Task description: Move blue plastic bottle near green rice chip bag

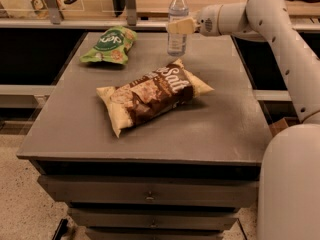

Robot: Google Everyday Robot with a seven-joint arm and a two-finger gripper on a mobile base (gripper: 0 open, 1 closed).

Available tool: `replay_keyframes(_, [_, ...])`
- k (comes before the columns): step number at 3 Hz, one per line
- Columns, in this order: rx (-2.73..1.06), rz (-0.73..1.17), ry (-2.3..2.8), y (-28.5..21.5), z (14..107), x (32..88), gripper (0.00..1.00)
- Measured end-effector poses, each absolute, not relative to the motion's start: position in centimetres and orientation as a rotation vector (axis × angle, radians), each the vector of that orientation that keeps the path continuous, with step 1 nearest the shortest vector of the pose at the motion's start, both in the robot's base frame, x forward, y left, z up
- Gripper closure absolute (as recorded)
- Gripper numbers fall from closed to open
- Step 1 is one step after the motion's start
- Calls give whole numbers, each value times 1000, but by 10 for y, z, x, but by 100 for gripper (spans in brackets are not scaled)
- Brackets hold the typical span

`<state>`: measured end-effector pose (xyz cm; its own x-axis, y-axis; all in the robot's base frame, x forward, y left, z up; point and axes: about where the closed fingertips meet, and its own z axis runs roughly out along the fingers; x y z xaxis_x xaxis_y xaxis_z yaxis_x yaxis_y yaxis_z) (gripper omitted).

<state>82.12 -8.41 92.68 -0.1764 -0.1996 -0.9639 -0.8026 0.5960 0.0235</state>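
The blue plastic bottle (177,14) is a slim clear bottle with a white cap, upright at the far middle of the table. My gripper (179,26) reaches in from the right and is shut on the bottle at mid-height. The bottle's base is at or just above the tabletop; I cannot tell if it touches. The green rice chip bag (108,45) lies flat at the far left of the table, a good hand's width left of the bottle.
A large brown-and-cream "Salt" bag (152,94) lies in the middle of the grey table (210,129), in front of the bottle. My white arm (280,39) runs along the right side. A rail with posts (131,4) stands behind the table.
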Motion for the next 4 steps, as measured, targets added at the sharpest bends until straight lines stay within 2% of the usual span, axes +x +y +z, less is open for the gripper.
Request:
replay_keyframes(2, [-1057, 773, 1605, -34, 938, 799, 100])
replay_keyframes(4, [-1310, 810, 1550, -6, 924, 774, 100])
